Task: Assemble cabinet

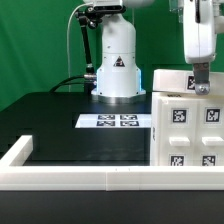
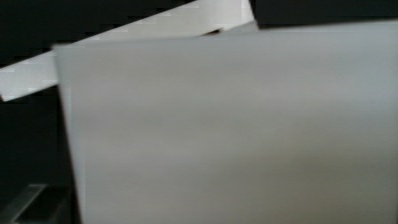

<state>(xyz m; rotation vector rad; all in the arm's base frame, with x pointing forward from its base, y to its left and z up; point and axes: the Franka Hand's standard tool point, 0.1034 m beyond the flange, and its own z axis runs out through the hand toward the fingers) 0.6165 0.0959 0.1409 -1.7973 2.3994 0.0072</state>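
The cabinet [image 1: 186, 130] is a large white box with black-and-white tags on its front, standing at the exterior view's right on the black table. A flat white band [image 1: 168, 80] forms its top. My gripper [image 1: 200, 88] reaches straight down onto the cabinet's top, with the dark fingertips far apart at the top surface. In the wrist view a plain grey-white face of the cabinet [image 2: 231, 130] fills nearly the whole picture and leaves one dark finger showing at the lower left. I cannot tell whether the gripper holds anything.
The marker board [image 1: 120, 121] lies flat in the middle of the table, in front of the robot base [image 1: 116, 70]. A long white rail [image 1: 70, 178] edges the table's front and left side; a white strip [image 2: 125, 50] shows in the wrist view.
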